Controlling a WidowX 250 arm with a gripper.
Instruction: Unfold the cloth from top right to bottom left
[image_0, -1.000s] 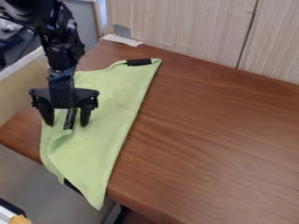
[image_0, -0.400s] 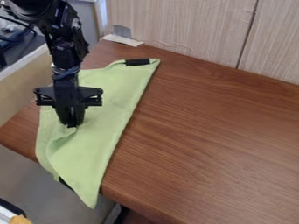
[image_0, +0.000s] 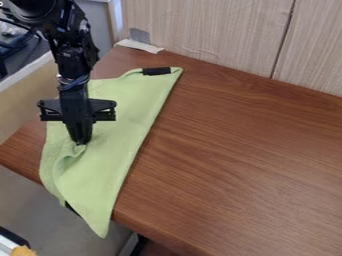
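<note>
We see the light green, soft fabric cloth (image_0: 130, 117) lying at the left end of the brown wood-grain tabletop (image_0: 240, 145), folded into a long, roughly triangular shape. Its straight side slants from the upper right down to a point at the bottom, and that lower point hangs past the near edge of the table. At the cloth's top corner we find a short black strip (image_0: 156, 71), and we can make out another dark patch (image_0: 72, 208) along its lower left side (what it is, we cannot tell).

The black two-finger metal gripper (image_0: 81, 142) points down over the left part of the cloth. Its fingers are drawn together and clenched on a small bit of the green fabric, with their tips right at the cloth. Just beneath and beside the tips we see the fabric rumpled into a curved fold that runs toward the lower left. The black jointed robot arm (image_0: 75, 57) comes in from the upper left, with a bluish band (image_0: 73, 82) around it above the gripper.

Behind the table we have a pale wood-grain wall panel (image_0: 207, 32) with a dark vertical seam. Near its left end is a grey patch (image_0: 139, 35), and below that a flat whitish strip (image_0: 139, 46) sits at the back of the tabletop.
</note>
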